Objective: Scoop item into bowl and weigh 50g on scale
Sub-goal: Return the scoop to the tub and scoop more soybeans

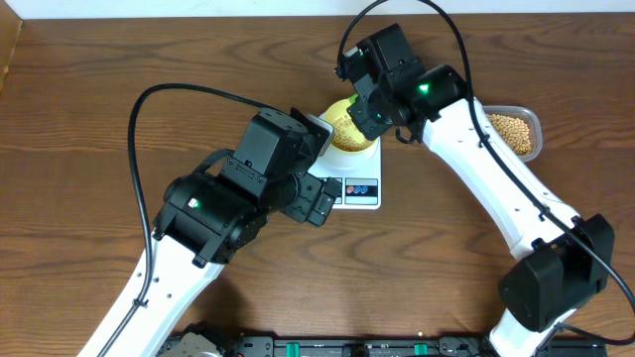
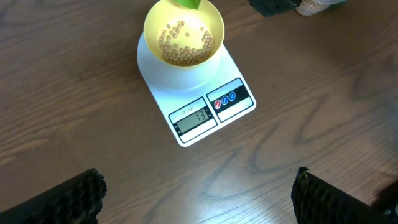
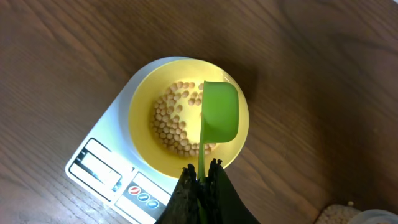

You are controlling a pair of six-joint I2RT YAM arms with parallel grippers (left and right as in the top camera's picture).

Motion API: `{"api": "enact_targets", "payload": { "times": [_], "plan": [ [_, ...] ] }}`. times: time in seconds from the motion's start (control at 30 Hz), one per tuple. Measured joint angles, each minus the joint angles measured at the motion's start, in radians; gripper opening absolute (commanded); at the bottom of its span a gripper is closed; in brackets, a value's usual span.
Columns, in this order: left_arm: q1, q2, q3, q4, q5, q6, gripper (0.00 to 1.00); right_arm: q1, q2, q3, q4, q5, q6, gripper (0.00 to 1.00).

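**Scoop held over bowl on scale**

The right jaws pinch the handle of the green scoop (image 3: 219, 112), its cup over the yellow bowl (image 3: 140, 134) mid-frame. Beans (image 3: 171, 124) lie in the bowl, which sits on the white scale (image 3: 99, 162). The left jaws stand wide and empty above the desk (image 2: 74, 93).

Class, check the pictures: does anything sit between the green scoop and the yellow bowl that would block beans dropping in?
Nothing visible does. The right gripper holds the scoop directly over the open bowl, which sits on the scale with beans already inside.
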Motion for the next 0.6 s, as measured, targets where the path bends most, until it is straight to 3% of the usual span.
{"api": "enact_targets", "payload": {
  "times": [0.33, 0.47, 0.6],
  "plan": [
    [0.000, 0.000, 0.000, 0.000, 0.000, 0.000, 0.98, -0.048, 0.000, 0.040, -0.022, -0.062, 0.082, 0.01],
    [0.000, 0.000, 0.000, 0.000, 0.000, 0.000, 0.98, -0.123, 0.000, 0.140, -0.093, -0.112, 0.142, 0.01],
    [0.000, 0.000, 0.000, 0.000, 0.000, 0.000, 0.98, -0.206, 0.000, 0.228, -0.233, -0.010, 0.205, 0.01]
  ]
}}
